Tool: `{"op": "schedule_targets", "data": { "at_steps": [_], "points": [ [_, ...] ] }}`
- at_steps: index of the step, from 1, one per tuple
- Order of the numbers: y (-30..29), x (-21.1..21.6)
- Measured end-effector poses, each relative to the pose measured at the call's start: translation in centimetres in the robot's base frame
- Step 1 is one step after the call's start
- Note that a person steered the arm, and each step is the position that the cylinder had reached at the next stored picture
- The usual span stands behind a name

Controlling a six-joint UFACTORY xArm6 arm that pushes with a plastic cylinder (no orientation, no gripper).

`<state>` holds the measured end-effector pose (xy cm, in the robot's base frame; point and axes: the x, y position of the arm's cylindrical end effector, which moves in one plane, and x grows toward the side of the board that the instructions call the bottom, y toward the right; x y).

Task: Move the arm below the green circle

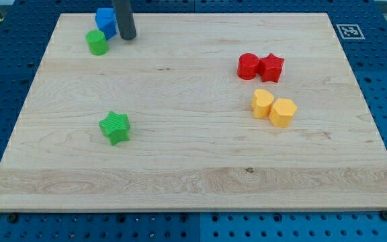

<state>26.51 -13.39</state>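
Note:
The green circle [97,42] sits near the board's top left corner, touching a blue block [106,22] just above and to its right. My tip [127,37] is on the board just right of the blue block and to the upper right of the green circle, a short gap away from the circle. The dark rod rises out of the view's top edge.
A green star [115,127] lies at the left centre. A red circle [248,66] and a red star [271,66] touch at the right. A yellow heart [263,103] and a yellow hexagon [283,111] touch below them. The wooden board [193,168] lies on a blue pegboard.

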Motion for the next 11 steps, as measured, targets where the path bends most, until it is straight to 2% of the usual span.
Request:
{"op": "schedule_targets", "data": {
  "at_steps": [2, 5, 7, 11],
  "points": [
    [0.7, 3.4],
    [-3.1, 3.8],
    [-2.7, 8.1],
    [-7.9, 7.5]
  ]
}}
